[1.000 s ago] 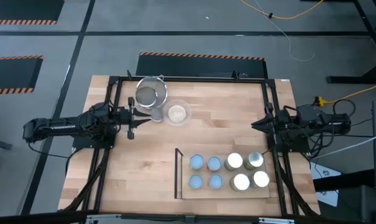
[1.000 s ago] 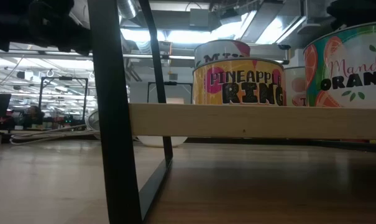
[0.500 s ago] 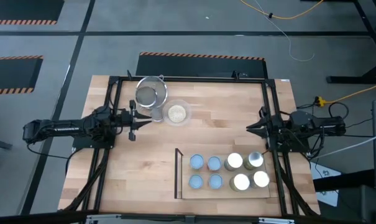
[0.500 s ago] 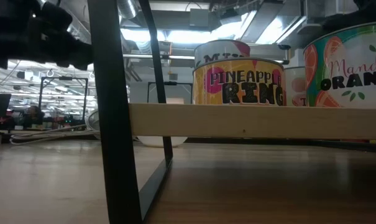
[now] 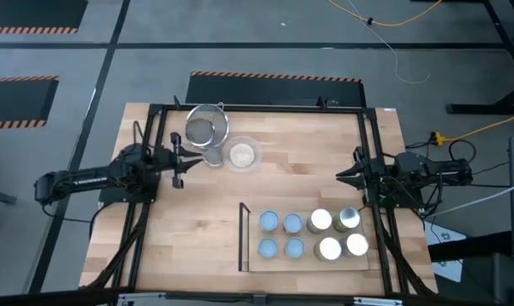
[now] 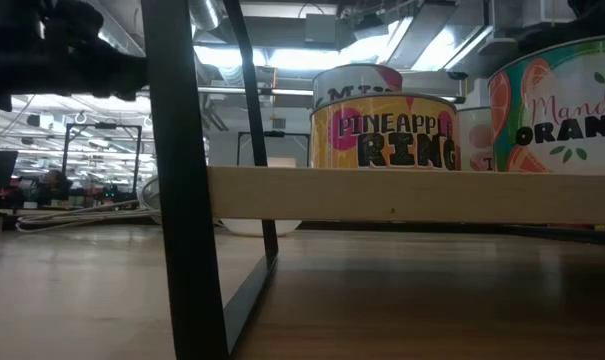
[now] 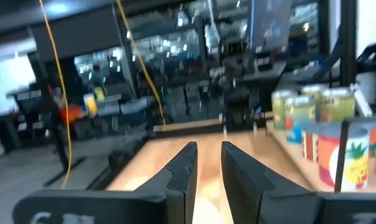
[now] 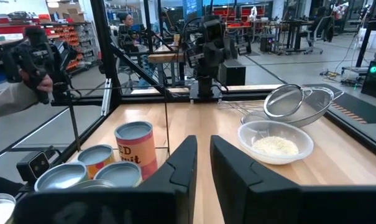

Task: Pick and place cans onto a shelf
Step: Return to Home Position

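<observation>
Several cans point(image 5: 321, 220) stand upright on their bottoms in two rows on the light-wood shelf point(image 5: 255, 240), near the table's front right. The low view shows the shelf board point(image 6: 402, 195) raised on dark legs, with labelled cans point(image 6: 387, 130) on it. My left gripper point(image 5: 191, 163) hovers at the table's left side, pointing right. In the left wrist view it point(image 7: 208, 149) has a narrow gap and nothing in it. My right gripper point(image 5: 341, 177) hovers at the right side, pointing left. In its wrist view it point(image 8: 203, 142) is likewise narrowly open on nothing.
A metal mesh strainer point(image 5: 207, 127) and a glass bowl of grains point(image 5: 242, 155) sit at the far left-centre. A black frame point(image 5: 159, 119) borders the table. Bare wood lies between the grippers. Beyond the table, a person's sleeve and hand point(image 8: 20, 84) show.
Both arms have sunk a little toward the table. My left arm has also swung slightly toward the near edge. The cans and the shelf have stayed where they were.
</observation>
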Robot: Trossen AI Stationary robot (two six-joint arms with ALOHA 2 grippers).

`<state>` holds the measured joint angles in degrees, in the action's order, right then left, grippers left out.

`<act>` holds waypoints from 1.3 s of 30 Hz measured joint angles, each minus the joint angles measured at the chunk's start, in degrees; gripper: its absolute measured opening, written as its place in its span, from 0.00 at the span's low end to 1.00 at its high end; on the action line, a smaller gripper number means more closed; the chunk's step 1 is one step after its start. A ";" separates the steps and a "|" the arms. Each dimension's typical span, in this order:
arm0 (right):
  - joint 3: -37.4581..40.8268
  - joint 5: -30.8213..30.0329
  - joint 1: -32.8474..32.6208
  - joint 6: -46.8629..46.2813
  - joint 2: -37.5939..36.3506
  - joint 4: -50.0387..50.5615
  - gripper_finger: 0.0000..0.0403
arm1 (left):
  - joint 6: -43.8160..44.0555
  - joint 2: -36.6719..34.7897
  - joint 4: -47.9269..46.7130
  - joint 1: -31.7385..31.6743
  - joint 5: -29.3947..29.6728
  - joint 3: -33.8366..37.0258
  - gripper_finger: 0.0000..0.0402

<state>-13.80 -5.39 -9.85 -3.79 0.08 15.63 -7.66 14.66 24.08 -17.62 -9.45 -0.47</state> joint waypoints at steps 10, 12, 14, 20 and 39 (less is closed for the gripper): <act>0.00 0.07 0.00 0.24 0.00 0.14 0.13 | 1.15 -9.92 -6.95 -5.62 -8.44 0.00 0.17; -0.02 0.07 0.00 0.24 0.00 0.39 0.13 | 1.44 -11.62 -8.02 -6.35 -9.60 0.00 0.17; 0.00 0.07 0.00 0.24 0.00 0.47 0.13 | 1.57 -13.39 -8.39 -6.95 -10.58 0.00 0.17; -0.02 0.07 0.00 0.20 0.00 0.51 0.13 | 3.02 -14.56 -8.60 -8.23 -13.25 -0.02 0.17; 6.30 -0.05 -0.01 1.38 0.01 -4.86 0.13 | 6.05 -14.51 -17.55 -8.35 -13.20 0.00 0.17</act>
<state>-7.50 -5.44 -9.86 -2.42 0.09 10.77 -1.61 0.14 6.52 -25.98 -22.65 -0.47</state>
